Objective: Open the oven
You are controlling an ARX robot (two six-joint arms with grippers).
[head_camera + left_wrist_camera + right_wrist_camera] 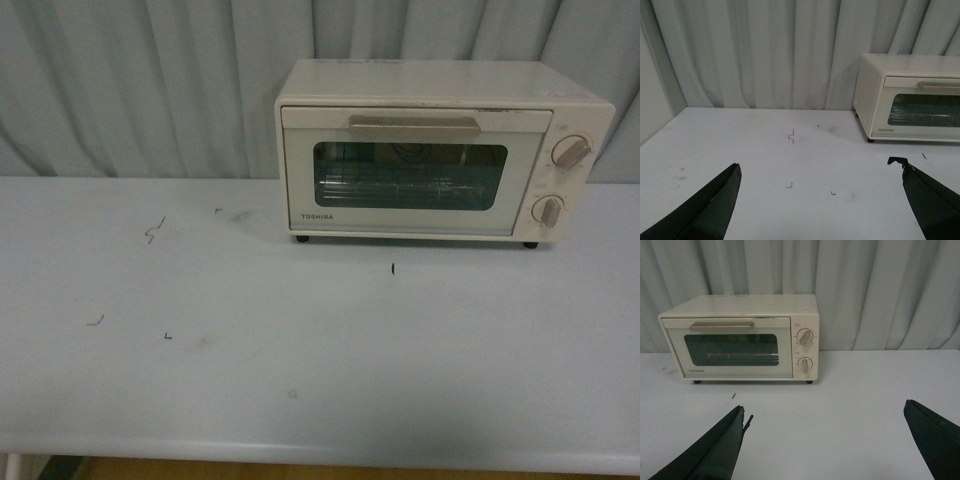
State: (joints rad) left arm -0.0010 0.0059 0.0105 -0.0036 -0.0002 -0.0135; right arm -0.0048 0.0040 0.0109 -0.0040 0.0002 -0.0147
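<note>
Two wide-spread and empty, left pincer (815, 164) and right pincer (825, 406), well short of the oven (440, 150), shut on the surface (300, 380). Grip the handle (414, 124) centrally; pull outward and down, gently.

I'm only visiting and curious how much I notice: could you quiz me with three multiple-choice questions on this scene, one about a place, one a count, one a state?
1. Where on the table does the oven stand?
A. Far side, towards the right, by the curtain.
B. Near left corner.
C. Dead centre.

2. How many round knobs has it?
A. One.
B. Two.
C. Four.

3. How is its door?
A. Fully open.
B. Half open.
C. Shut.

1 A: it sits back and right, by the curtain.
2 B: two knobs stack beside the door.
3 C: the door lies flush, handle up top.
</note>
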